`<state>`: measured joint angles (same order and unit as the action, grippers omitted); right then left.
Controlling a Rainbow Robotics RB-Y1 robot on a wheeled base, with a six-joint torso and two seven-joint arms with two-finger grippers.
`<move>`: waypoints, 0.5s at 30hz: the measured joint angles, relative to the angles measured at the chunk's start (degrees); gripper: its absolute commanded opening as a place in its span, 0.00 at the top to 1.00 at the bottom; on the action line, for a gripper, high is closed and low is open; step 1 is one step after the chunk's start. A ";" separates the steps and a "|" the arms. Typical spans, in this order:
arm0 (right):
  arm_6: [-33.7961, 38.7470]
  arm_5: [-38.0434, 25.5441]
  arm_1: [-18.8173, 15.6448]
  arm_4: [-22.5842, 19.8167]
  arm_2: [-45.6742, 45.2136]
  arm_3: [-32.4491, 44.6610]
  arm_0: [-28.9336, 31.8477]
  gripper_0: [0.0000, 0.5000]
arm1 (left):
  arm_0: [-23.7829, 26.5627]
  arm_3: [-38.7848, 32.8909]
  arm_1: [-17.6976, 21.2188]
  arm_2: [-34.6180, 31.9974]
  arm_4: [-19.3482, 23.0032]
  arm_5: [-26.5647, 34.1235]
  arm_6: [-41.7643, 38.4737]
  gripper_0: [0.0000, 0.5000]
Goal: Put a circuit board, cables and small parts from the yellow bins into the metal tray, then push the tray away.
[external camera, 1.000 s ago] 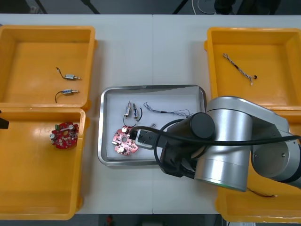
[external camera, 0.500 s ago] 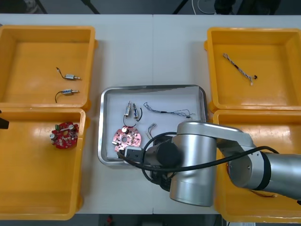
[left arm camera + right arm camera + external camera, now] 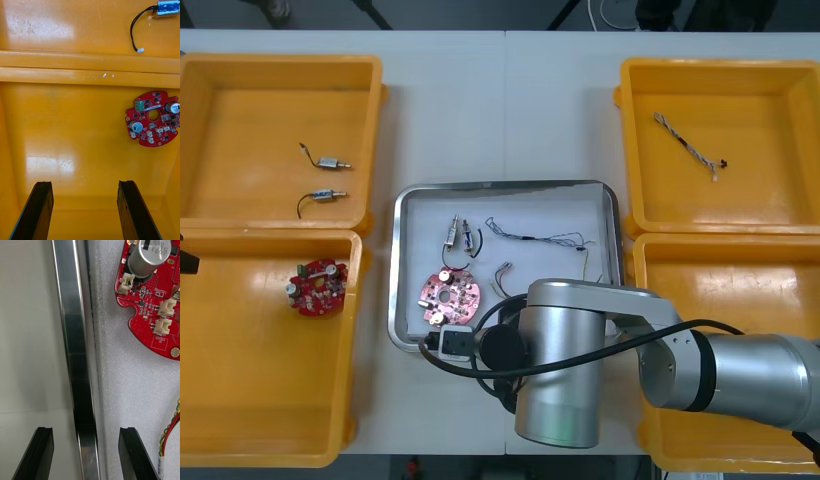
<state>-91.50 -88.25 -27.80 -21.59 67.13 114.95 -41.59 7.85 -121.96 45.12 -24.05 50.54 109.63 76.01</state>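
Both gape empty: right hand [image 3: 85,429] has retreated astride the tray [image 3: 71,333] rim, left hand [image 3: 85,183] over a bin [image 3: 75,131].

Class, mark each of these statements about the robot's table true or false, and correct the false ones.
1. A round red circuit board lies in the shiny metal tray. True.
2. The right gripper is shut on that board. False: it is open, its fingers either side of the tray's rim.
3. The far right yellow bin holds a twisted cable. True.
4. The left gripper grips the second red circuit board. False: it is open above the near left yellow bin, the board clear of its fingers.
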 measured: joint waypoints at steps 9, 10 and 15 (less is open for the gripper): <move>0.00 0.07 0.60 2.26 0.58 -0.78 0.00 0.82 | 0.00 0.00 0.00 0.00 0.00 0.00 0.00 0.00; 0.00 0.07 0.60 2.50 0.80 -0.78 -0.01 0.87 | 0.00 0.00 0.00 0.00 0.00 0.00 0.00 0.00; 0.00 0.14 0.66 2.72 1.33 -0.79 -0.26 1.00 | 0.00 0.00 0.00 0.00 0.01 0.00 0.00 0.00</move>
<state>-91.50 -88.10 -27.14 -18.88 68.46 114.16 -41.86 7.85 -121.96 45.12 -24.05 50.55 109.63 76.01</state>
